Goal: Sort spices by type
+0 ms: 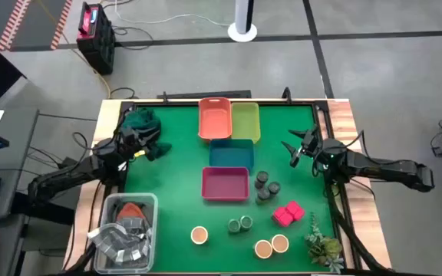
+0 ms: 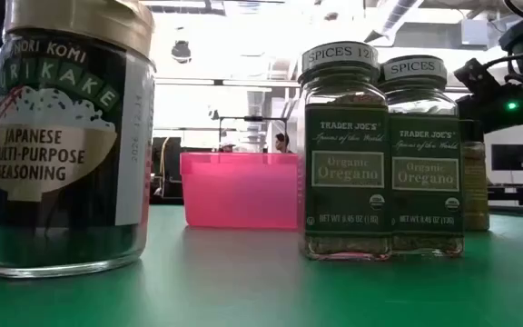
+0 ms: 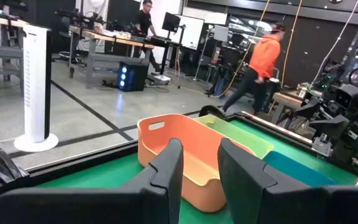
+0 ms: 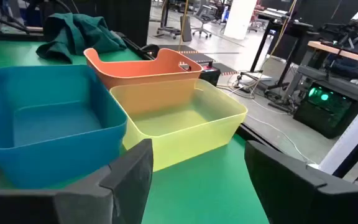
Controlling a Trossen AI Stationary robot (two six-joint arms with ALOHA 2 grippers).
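Observation:
The spices stand on the near half of the green mat. Three dark grey jars (image 1: 265,186) sit beside the pink tray. Two green-labelled oregano jars (image 1: 240,224) (image 2: 343,150) are nearer the front. Two pink-lidded tins stand to their right. One tan-topped jar (image 1: 199,234) (image 2: 62,136) is apart from two others (image 1: 272,245). My left gripper (image 1: 158,150) (image 3: 201,149) hovers open near the far left corner, facing the orange tray. My right gripper (image 1: 293,146) (image 4: 197,155) hovers open at the right, facing the yellow tray. Neither touches anything.
Four trays cluster mid-table: orange (image 1: 215,119), yellow-green (image 1: 245,121), blue (image 1: 231,153), pink (image 1: 225,184). A green cloth (image 1: 139,120) lies at the far left corner, and a clear bin (image 1: 125,230) at the near left. A plant sprig (image 1: 322,245) is near right. People move in the room behind.

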